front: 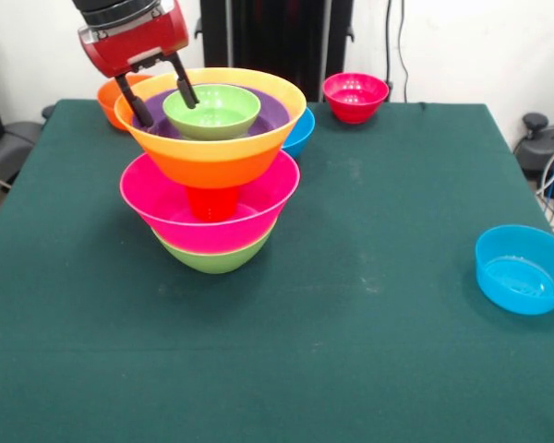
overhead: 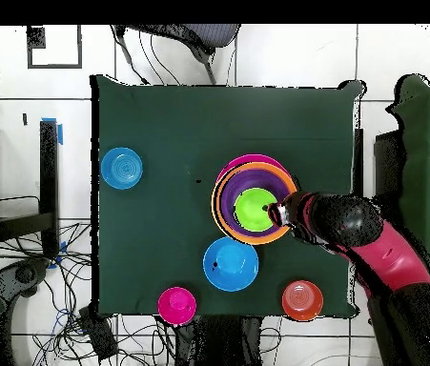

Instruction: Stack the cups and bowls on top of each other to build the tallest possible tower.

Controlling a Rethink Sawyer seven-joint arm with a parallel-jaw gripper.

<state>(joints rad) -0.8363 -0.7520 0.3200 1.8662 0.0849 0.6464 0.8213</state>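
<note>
Front view: tower (front: 212,175) left of centre on the green table (front: 369,305), built from a green bowl (front: 214,258) at the bottom, a pink bowl (front: 208,208), an upside-down-looking red cup (front: 212,201), a big orange bowl (front: 212,138), a purple bowl (front: 258,115) and a small green bowl (front: 212,111) on top. Gripper (front: 157,92) spread, fingers straddling the small green bowl's rim, nothing pinched. Behind the tower, a blue bowl (front: 300,134) and a small orange bowl (front: 111,97); further back a red bowl (front: 355,96); another blue bowl (front: 522,269) well apart at the right edge. Overhead view: same tower (overhead: 254,200) right of centre, gripper (overhead: 280,212) at its rim, loose blue bowls (overhead: 231,264) (overhead: 122,168), pink-red bowl (overhead: 176,305) and orange bowl (overhead: 302,300) around. Probably light, stiff, glossy plastic, so slippery; likely best pinched across a thin rim, one finger inside and one outside. Top-heavy on the narrow cup, so easily toppled by any sideways nudge.
</note>
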